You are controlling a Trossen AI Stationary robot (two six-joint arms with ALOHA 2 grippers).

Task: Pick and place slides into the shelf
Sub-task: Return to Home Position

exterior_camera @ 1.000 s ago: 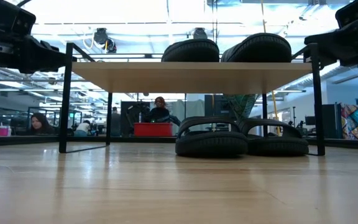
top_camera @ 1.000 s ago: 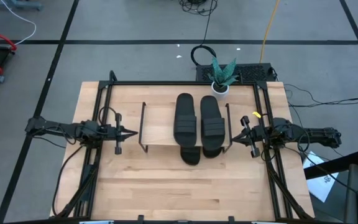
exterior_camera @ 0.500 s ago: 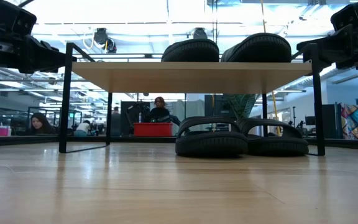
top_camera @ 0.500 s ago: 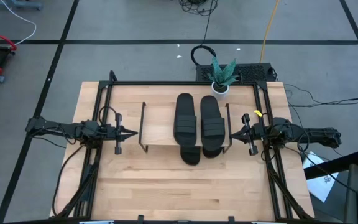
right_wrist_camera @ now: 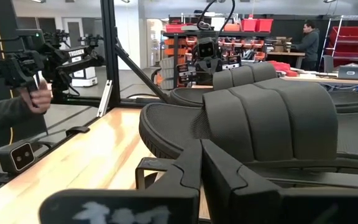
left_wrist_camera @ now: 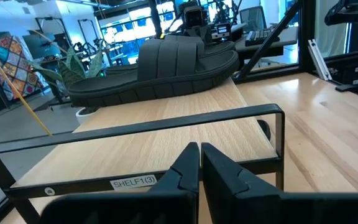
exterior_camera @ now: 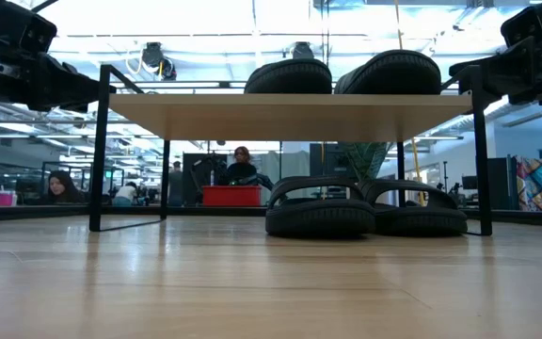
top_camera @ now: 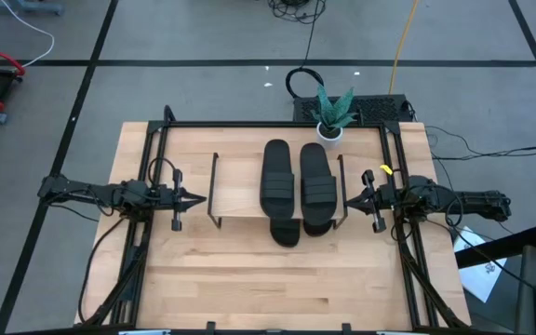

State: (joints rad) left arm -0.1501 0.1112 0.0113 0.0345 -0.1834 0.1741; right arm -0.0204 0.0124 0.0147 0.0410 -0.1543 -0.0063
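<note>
Nearest is the bare wooden table. At mid-frame stands the shelf. Two black slides lie beneath it at right of centre, and two more rest on its top board. From above, the left pincer and the right pincer sit just beside the shelf ends, each pressed together and empty. People show in the room beyond.

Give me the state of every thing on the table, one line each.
shelf: upright, loaded above and below.
top slides: two side by side on the board, straps up.
lower slides: two side by side under the board, straps up.
left gripper: shut, empty, beside the shelf's left frame.
right gripper: shut, empty, beside the shelf's right frame.
potted plant: upright at the table's edge.
</note>
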